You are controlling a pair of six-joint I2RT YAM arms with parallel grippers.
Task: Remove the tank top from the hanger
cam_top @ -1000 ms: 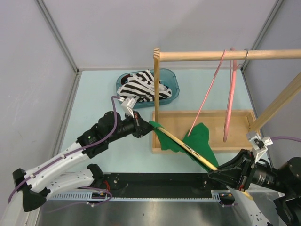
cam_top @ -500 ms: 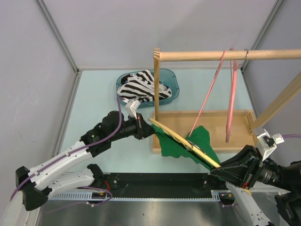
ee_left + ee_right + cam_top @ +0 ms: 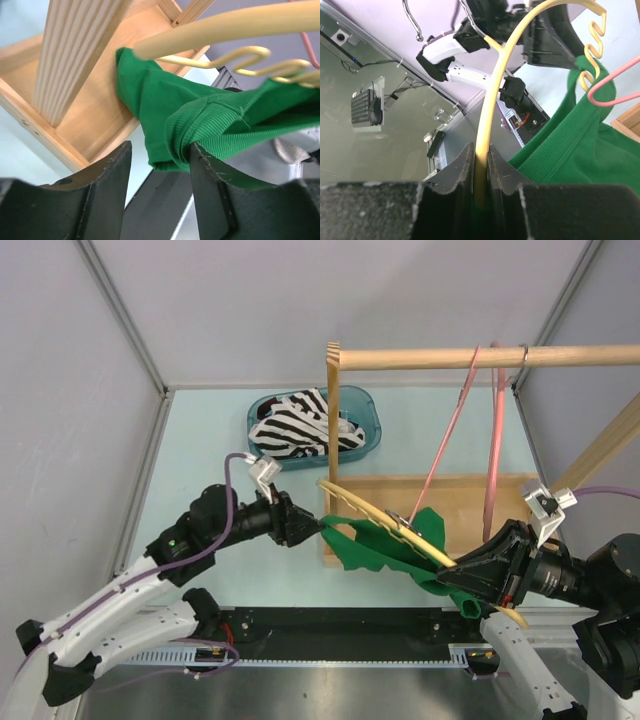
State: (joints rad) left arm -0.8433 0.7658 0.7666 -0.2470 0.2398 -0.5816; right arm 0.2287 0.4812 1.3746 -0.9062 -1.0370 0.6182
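Right gripper (image 3: 452,575) is clenched on one end of the yellow hanger (image 3: 370,518), which slants up and left from it to a free tip near the rack's post (image 3: 332,420). Left gripper (image 3: 318,530) sits at the tank top's (image 3: 385,545) left edge; its jaws stand apart around a bunched fold that touches one finger (image 3: 215,200), and whether the fold is pinched cannot be told. The green tank top is draped on the hanger, sagging over the near rail of the tray (image 3: 440,490). Pink hangers (image 3: 494,440) dangle just behind. Bare table (image 3: 210,460) lies left of the left gripper, with a bin (image 3: 370,410) beyond.
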